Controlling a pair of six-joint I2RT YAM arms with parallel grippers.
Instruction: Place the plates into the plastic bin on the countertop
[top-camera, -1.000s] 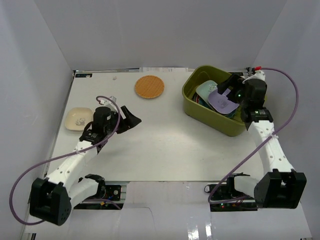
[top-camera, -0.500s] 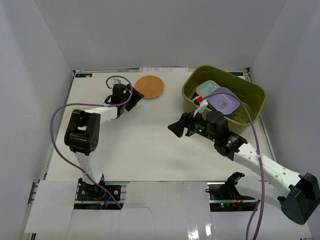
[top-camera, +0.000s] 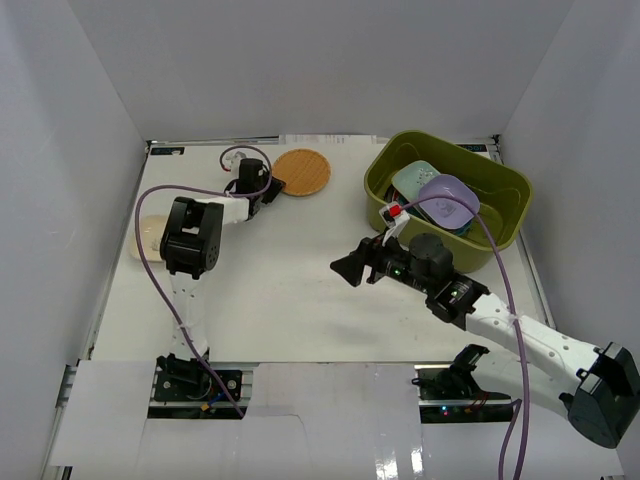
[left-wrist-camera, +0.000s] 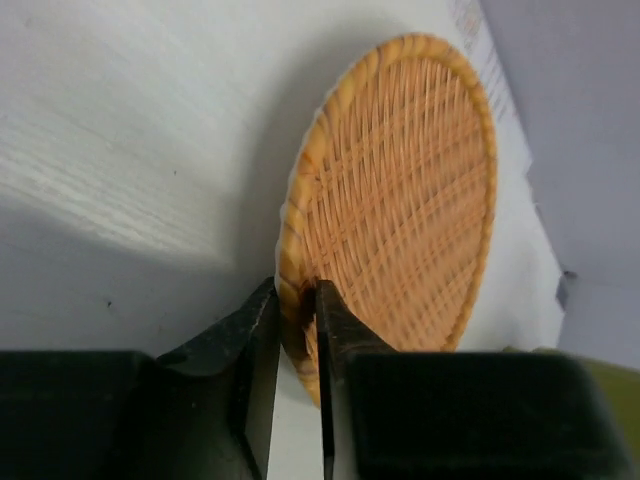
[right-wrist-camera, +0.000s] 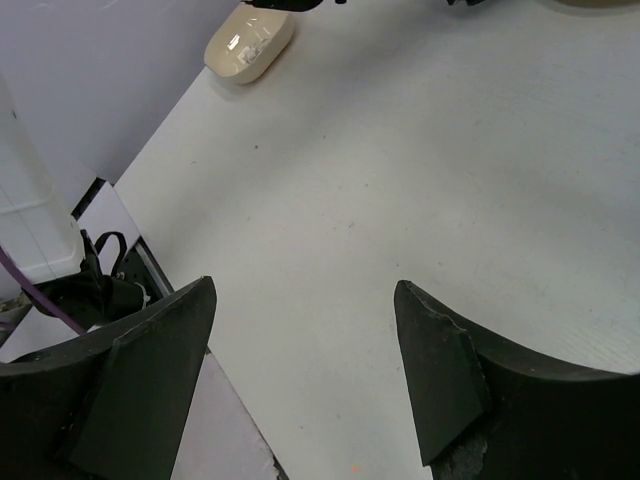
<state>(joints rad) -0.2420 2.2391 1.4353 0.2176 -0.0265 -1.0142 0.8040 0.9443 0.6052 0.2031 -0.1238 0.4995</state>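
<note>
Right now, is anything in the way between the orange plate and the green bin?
No, only bare countertop lies between the orange plate, pinched by the left gripper, and the green bin. The open right gripper hovers off that path.

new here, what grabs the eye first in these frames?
The left gripper pinches the rim of the orange woven plate at the far middle of the countertop. At far right, the olive bin holds a pile topped by a lavender plate. The right gripper hangs open over the centre, holding nothing.
</note>
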